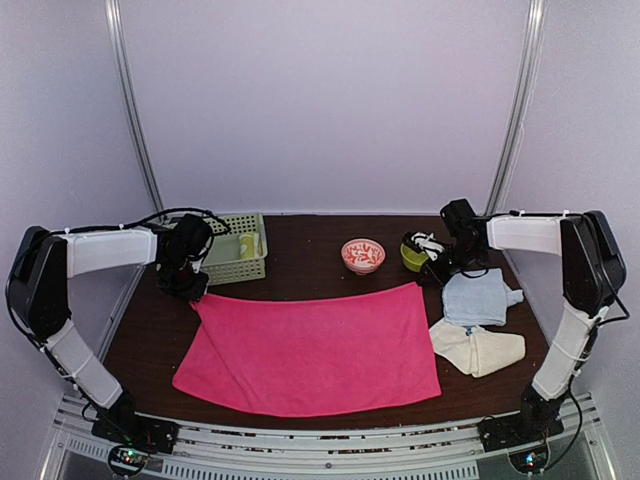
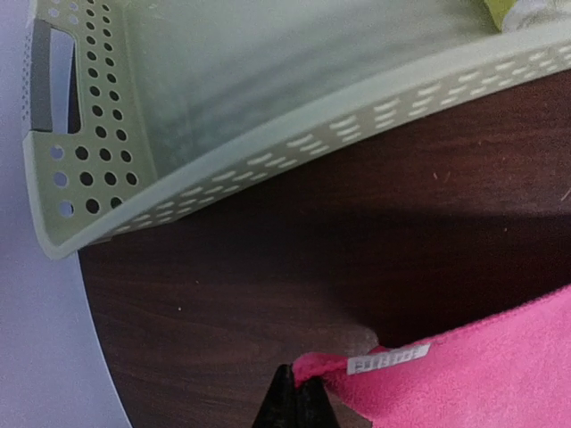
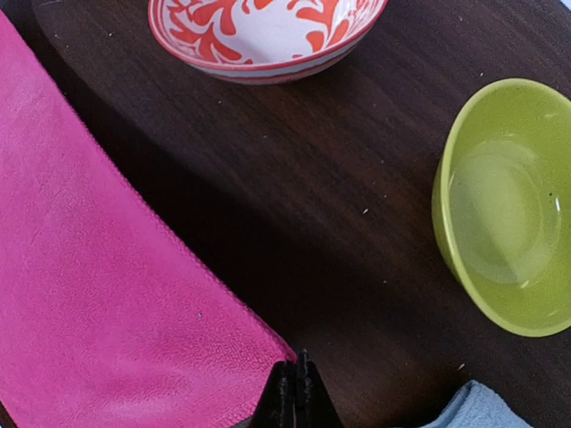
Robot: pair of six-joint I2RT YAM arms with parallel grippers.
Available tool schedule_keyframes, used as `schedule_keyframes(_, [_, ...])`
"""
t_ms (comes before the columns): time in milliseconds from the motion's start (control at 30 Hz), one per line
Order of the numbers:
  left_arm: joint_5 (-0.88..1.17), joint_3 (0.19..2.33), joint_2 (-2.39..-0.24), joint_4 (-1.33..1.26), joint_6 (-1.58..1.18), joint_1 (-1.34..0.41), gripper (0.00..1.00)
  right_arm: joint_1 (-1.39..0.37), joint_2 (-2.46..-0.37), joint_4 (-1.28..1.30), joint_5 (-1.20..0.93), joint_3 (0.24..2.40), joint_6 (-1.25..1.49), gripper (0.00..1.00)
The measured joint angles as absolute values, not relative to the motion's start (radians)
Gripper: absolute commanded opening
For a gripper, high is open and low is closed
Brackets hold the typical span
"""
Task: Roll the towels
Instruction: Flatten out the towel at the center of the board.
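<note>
The pink towel [image 1: 310, 345] lies spread flat across the middle of the bench [image 1: 300, 250], filling the lower centre of the overhead view, with no roll started in it. At its upper left corner the left tool [image 2: 294, 397] is clenched, and the labelled corner curls up against the fingertips, so it looks pinched. At the upper right corner the right tool [image 3: 294, 392] is clenched too, with the hem running right up to its tips, but I cannot tell whether any cloth is caught there. To the right of the pink towel lie the light blue towel [image 1: 478, 298] and, below it in the frame, the cream towel [image 1: 480, 350], both loosely folded and touching each other. Further out, the green basket [image 2: 268, 160] stands just beyond the left tool, and a red-and-white bowl [image 1: 362, 255] and a lime-green bowl [image 3: 508, 214] sit near the right one. The main risk, as I judge it, is an uneven hold: if the right corner is not truly gripped, only the left side will travel and the towel will skew or bunch instead of rolling straight. A wide sweep could also knock a bowl or snag the blue towel, since both are close to the right tool.
</note>
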State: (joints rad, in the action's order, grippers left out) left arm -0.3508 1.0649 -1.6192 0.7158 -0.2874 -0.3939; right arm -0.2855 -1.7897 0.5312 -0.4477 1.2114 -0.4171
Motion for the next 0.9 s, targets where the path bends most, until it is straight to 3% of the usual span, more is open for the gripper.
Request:
schedule_keyframes(233, [-0.389, 1.066, -1.623, 0.682, -0.318, -0.366, 0.0, -0.286, -1.81, 0.475, -0.404, 1.244, -0.383, 0.0])
schedule_keyframes(267, [-0.39, 1.066, -1.623, 0.68, -0.321, -0.358, 0.06, -0.286, -1.821, 0.466, -0.398, 1.255, -0.376, 0.0])
schedule_keyframes(467, [-0.339, 1.066, -1.616, 0.672, -0.327, -0.342, 0.27, -0.286, -1.852, 0.461, -0.379, 1.288, -0.354, 0.28])
schedule_keyframes(633, [-0.266, 1.064, -1.529, 0.729, -0.365, -0.342, 0.28, -0.286, -1.773, 0.487, -0.37, 1.269, -0.342, 0.33])
schedule_keyframes(700, [-0.224, 1.052, -1.456, 0.756, -0.388, -0.342, 0.26, -0.286, -1.697, 0.506, -0.373, 1.249, -0.345, 0.33])
schedule_keyframes(900, [-0.093, 0.958, -1.329, 0.864, -0.453, -0.347, 0.01, -0.313, -1.478, 0.579, -0.466, 1.147, -0.421, 0.29])
